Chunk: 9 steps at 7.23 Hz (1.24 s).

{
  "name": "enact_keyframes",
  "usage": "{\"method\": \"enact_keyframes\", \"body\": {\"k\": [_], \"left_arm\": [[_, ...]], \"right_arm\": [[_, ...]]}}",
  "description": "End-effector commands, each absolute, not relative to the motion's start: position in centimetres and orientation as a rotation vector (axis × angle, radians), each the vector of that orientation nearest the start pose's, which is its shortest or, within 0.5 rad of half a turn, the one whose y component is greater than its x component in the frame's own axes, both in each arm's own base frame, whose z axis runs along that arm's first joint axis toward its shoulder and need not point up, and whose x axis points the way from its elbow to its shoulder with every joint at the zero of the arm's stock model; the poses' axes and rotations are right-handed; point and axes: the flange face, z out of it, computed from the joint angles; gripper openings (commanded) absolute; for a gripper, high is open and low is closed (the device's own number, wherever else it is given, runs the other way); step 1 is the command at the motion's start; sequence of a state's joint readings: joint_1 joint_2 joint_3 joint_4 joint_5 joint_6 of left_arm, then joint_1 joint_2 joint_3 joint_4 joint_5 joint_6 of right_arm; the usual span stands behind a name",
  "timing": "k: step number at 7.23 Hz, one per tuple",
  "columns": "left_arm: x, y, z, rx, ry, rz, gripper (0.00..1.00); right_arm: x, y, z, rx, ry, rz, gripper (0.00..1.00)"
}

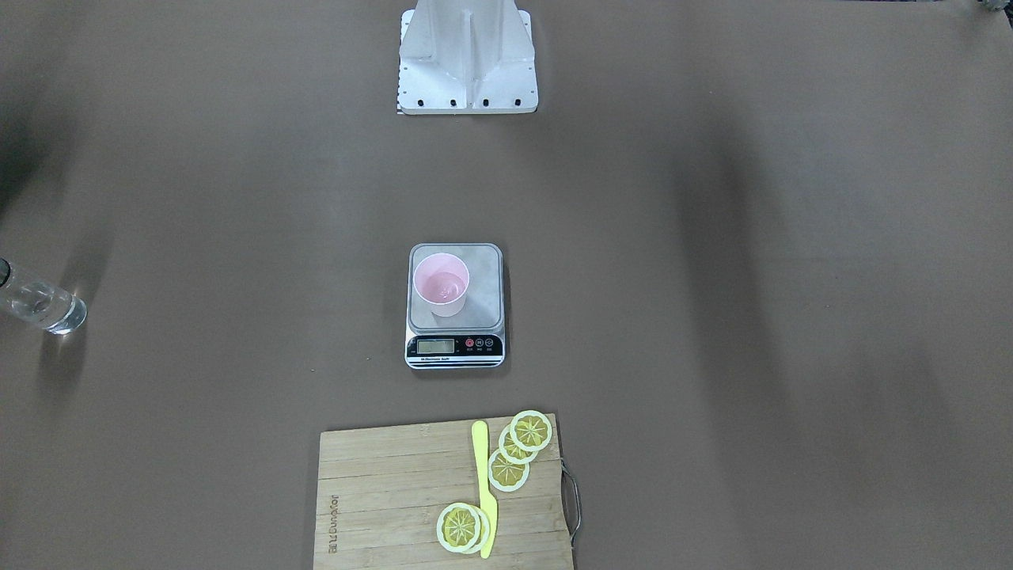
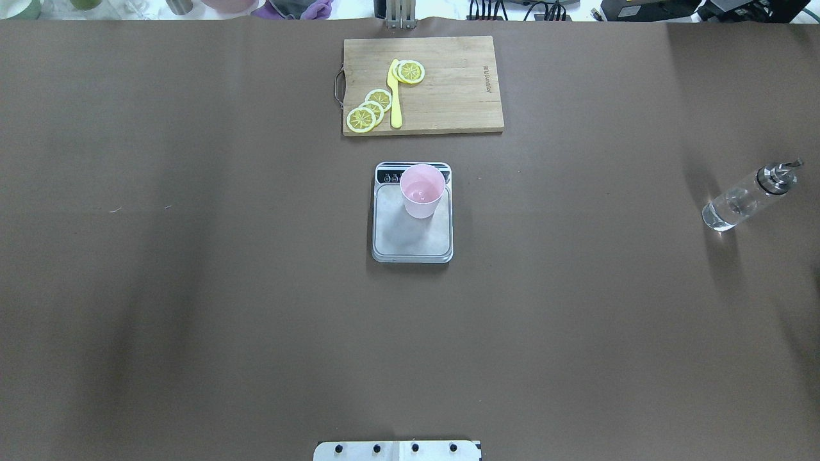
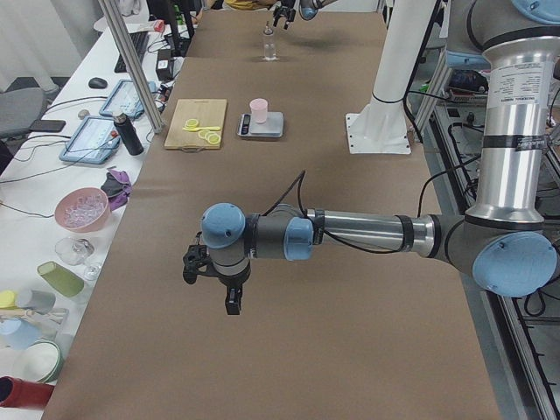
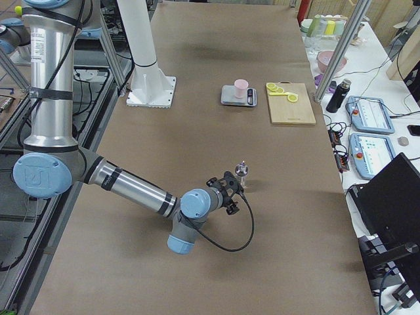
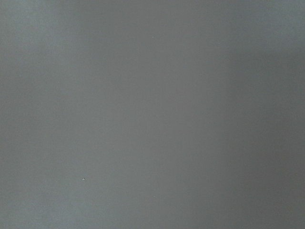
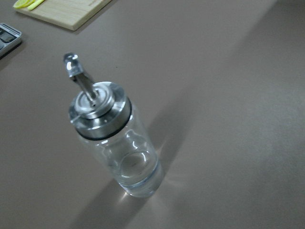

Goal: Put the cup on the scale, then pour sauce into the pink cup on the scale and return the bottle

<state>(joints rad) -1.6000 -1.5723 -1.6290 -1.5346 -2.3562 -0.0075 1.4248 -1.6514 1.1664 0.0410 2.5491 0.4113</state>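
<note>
The pale pink cup stands upright on the back corner of the scale, with a little clear sauce in its bottom. The cup and scale sit mid-table. The clear bottle with a silver spout stands upright alone on the table far to my right, holding a shallow layer of liquid. My right gripper hovers just beside the bottle, apart from it. My left gripper hangs over bare table far from the scale. The right gripper is open; I cannot tell whether the left one is.
A wooden cutting board with lemon slices and a yellow knife lies beyond the scale. The white robot base stands on my side of the scale. Bowls, cups and tablets line the far side bench.
</note>
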Motion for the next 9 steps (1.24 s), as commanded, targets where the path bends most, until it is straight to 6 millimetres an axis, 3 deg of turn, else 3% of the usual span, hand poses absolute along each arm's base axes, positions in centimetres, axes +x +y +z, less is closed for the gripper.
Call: {"method": "enact_keyframes", "body": {"k": [1,2,4,8,9], "left_arm": [[-7.7,-49.1,63.3,0.033,0.785,-0.02,1.0],[-7.7,-49.1,63.3,0.031,0.785,-0.021,1.0],[-7.7,-49.0,63.4,0.028,0.785,-0.022,1.0],[-7.7,-49.6,62.3,0.05,0.786,-0.015,1.0],[-7.6,-49.5,62.7,0.044,0.786,-0.014,1.0]], "right_arm": [[1.2,-42.9,70.2,0.63,-1.07,-0.191,1.0],[2.1,-44.6,69.3,0.563,-1.034,-0.124,1.0],[4.7,-46.7,69.5,0.388,-0.972,0.008,1.0],[7.7,-48.4,71.4,0.149,-0.903,0.208,1.0],[9.1,-49.8,70.6,0.084,-0.859,0.269,1.0]]}}
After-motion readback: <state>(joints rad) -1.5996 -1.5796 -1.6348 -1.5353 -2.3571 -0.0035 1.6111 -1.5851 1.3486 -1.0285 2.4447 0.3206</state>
